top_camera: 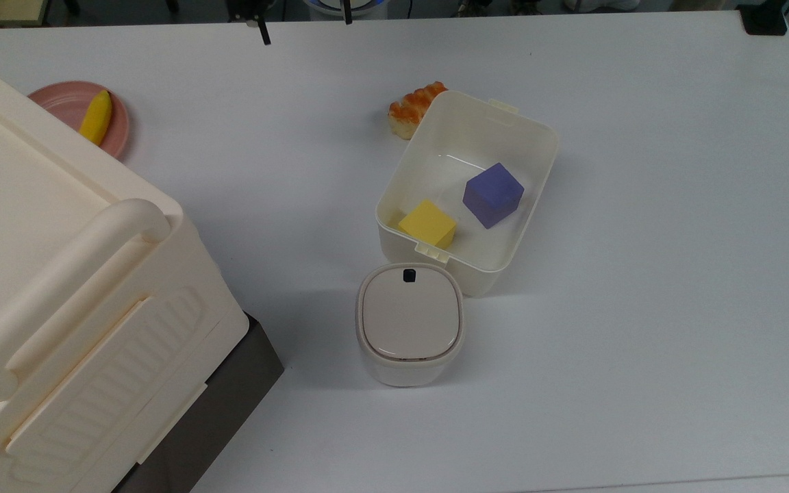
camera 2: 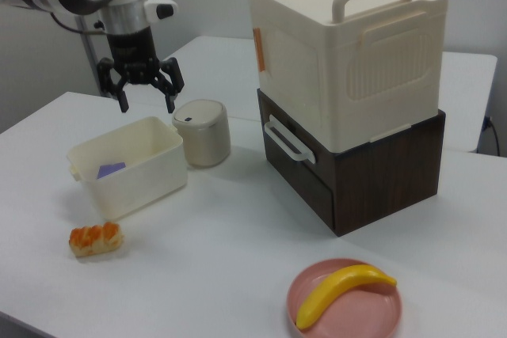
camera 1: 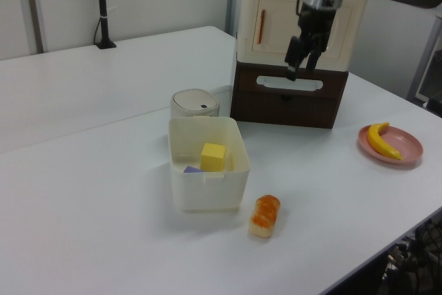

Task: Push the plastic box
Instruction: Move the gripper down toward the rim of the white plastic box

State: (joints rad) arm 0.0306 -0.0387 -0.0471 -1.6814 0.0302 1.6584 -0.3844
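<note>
The plastic box (top_camera: 498,271) is a lidless cream tub in the middle of the table, holding a yellow cube (top_camera: 427,223) and a purple cube (top_camera: 492,194). The left view shows the box (camera 1: 207,197) near its centre, and the right view shows the box (camera 2: 133,186) at its left. My gripper (camera 2: 146,105) hangs open in the air with nothing between its fingers, above and behind the box in the right view and apart from it. At the top view's upper edge the gripper (top_camera: 305,26) shows only its fingertips (top_camera: 266,34), up and left of the box. In the left view the gripper (camera 1: 297,68) hangs in front of the chest.
A small lidded bin (top_camera: 409,322) touches the box's near short side. A piece of toy food (top_camera: 416,106) lies at its far corner. A large cream chest (top_camera: 38,274) on a dark drawer unit (camera 2: 380,172) fills the top view's left. A pink plate (top_camera: 59,99) holds a banana (top_camera: 96,116).
</note>
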